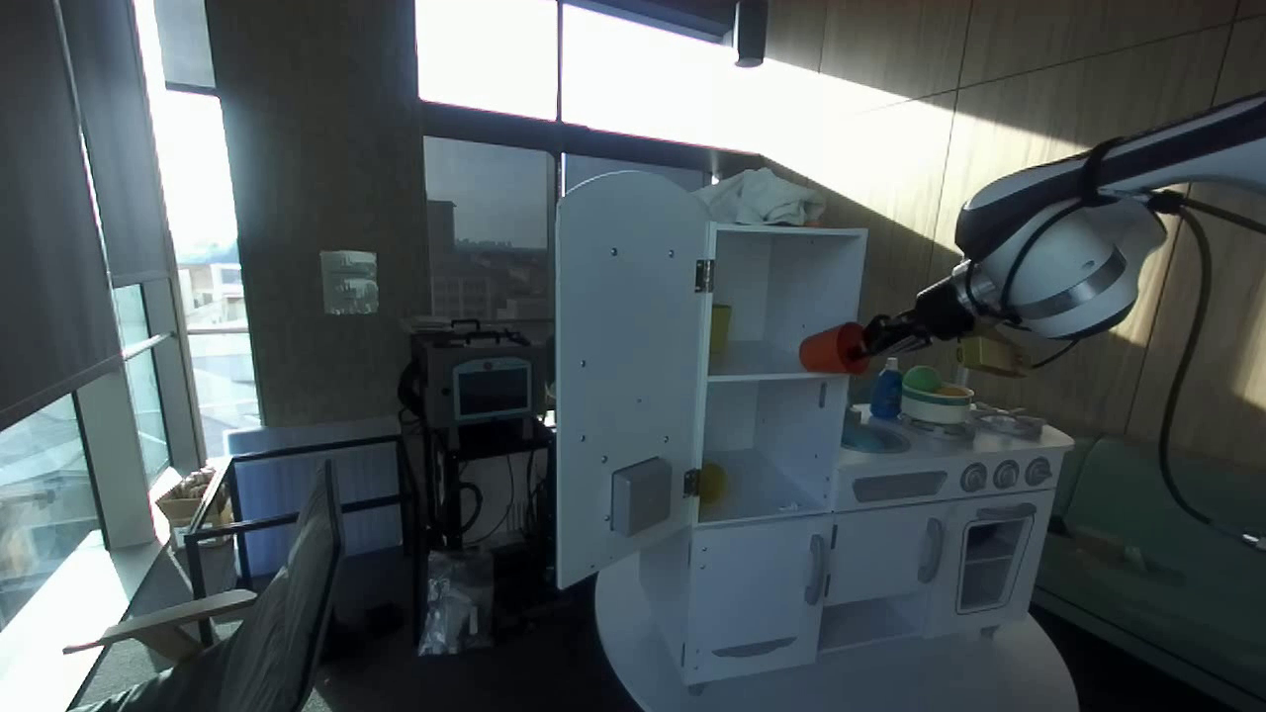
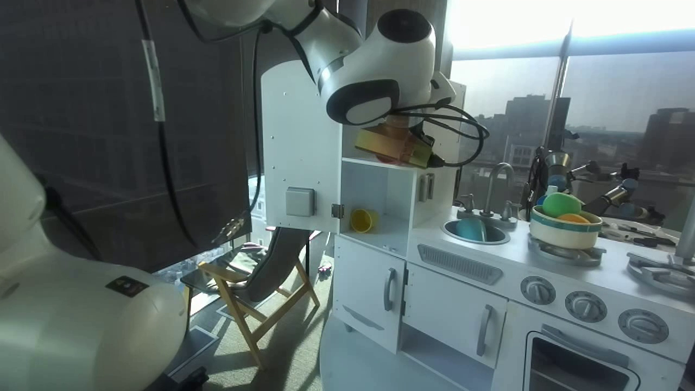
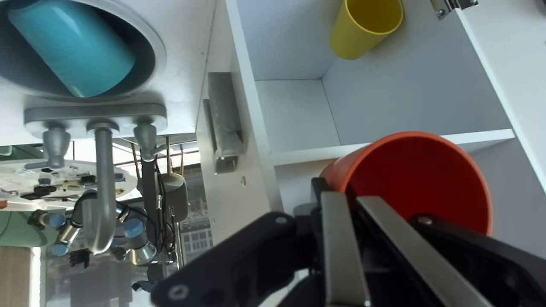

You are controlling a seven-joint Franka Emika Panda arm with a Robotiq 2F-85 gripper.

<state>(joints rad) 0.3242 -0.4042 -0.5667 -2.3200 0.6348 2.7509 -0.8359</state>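
My gripper [image 1: 874,338] is shut on the rim and wall of an orange-red cup [image 1: 829,350], at the open front of the toy fridge's upper compartment. The cup is tilted on its side. In the wrist view the cup [image 3: 420,179] shows its open mouth, with one fingertip inside and one outside the wall. In an exterior view the arm hides the fingers and most of the cup [image 2: 387,159]. A yellow cup [image 1: 721,326] stands in the upper compartment. Another yellow cup [image 2: 362,220] lies in the lower compartment, also seen in the wrist view [image 3: 362,27].
The white fridge door [image 1: 633,366] stands open. A shelf edge [image 1: 781,376] divides the compartments. A teal cup [image 2: 470,229] lies in the sink beside the faucet [image 2: 498,184]. A pot [image 2: 562,231] with a green item stands on the stove, near a blue bottle [image 1: 887,389].
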